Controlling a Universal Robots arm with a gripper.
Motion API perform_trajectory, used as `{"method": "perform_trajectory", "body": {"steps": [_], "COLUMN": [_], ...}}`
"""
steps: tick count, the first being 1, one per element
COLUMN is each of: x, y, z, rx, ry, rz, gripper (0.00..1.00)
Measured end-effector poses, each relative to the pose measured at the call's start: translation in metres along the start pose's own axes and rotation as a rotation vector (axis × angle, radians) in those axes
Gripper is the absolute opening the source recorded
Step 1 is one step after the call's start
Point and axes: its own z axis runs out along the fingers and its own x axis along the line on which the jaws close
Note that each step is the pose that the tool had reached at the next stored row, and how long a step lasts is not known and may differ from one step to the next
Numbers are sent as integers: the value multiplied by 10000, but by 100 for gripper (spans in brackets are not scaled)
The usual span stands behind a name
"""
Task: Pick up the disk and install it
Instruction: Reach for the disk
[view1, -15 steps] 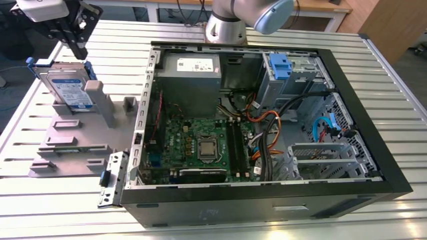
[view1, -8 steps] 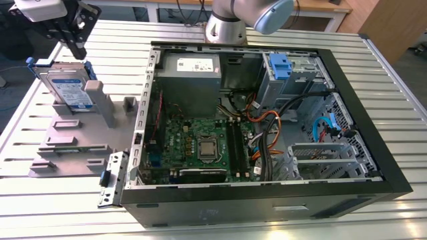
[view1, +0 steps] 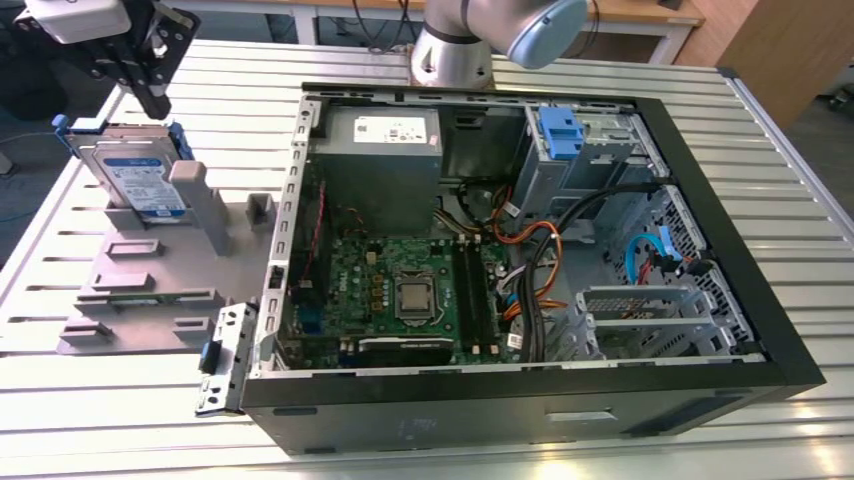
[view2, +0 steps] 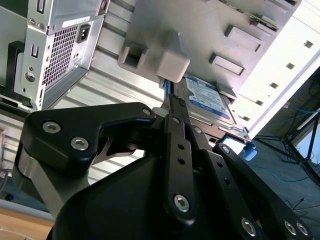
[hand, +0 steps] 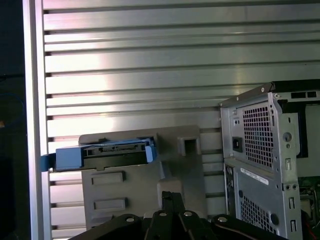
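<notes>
One empty claw (view1: 156, 104), closed tight; close over the disk (view1: 134, 175), upright in grey holder (view1: 147, 282)

Surface (view1: 80, 420): carries the holder and the computer case side by side.
Computer case (view1: 767, 290): lies on its side, open side up, across the middle and the exterior view's right.
Holder (view1: 147, 290): just beside the case, on the exterior view's left.
Disk (view1: 134, 175): stands on edge in the holder's far end.
Gripper (view1: 154, 105): just above the disk's upper edge; contact cannot be told.
Power supply (view1: 380, 150): inside the case, in the far corner nearest the holder.
Drive bay (view1: 587, 150): inside the case, far side, to the exterior view's right of the power supply.
Motherboard (view1: 400, 290): on the case floor, in front of the power supply.
Arm base (view1: 451, 60): behind the case.
</notes>
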Motion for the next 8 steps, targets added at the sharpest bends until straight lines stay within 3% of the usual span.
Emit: {"method": "perform_trajectory", "body": {"steps": [8], "x": [23], "y": [-2], "z": [-1], "rx": [0], "ry": [-1], "rz": [0], "gripper": [11]}}
